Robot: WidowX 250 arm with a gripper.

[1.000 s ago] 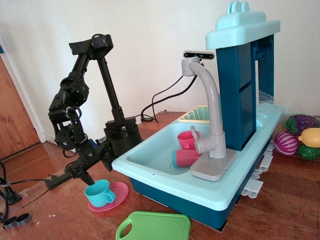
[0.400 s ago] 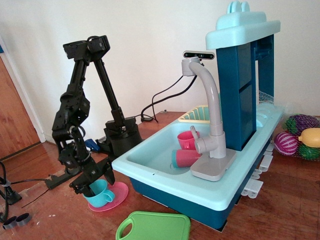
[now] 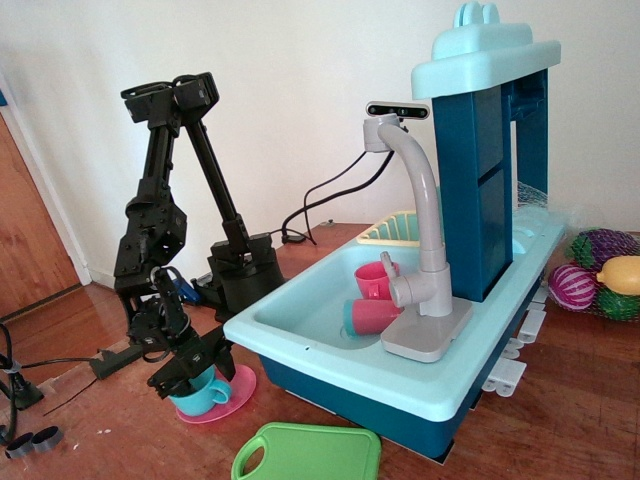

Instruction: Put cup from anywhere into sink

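We start with the sink (image 3: 300, 315), a big toy unit with a pale aqua basin on a dark blue base, its grey faucet (image 3: 420, 210) arching over two pink cups (image 3: 372, 298) already lying in the basin. Left of it stands the black arm, folded down so that the gripper (image 3: 195, 368) sits right over the cup (image 3: 205, 393). The cup is small and teal, standing upright on a flat pink plate (image 3: 240, 385) on the wooden tabletop, just beside the sink's front-left corner. Its mouth faces up, so its long axis runs vertically, and its side handle (image 3: 227, 394) points right, toward the sink. The fingers (image 3: 218, 355) look spread and straddle the rim, one seemingly inside the mouth and one outside, though we cannot tell whether either touches the wall. We judge the cup light, stiff and hollow, with smooth plastic that may slip under a weak pinch, and unlikely to break if dropped. Pinching the wall at the rim, away from the handle, seems the best hold to us; the plate below could shift if the cup is dragged rather than lifted.
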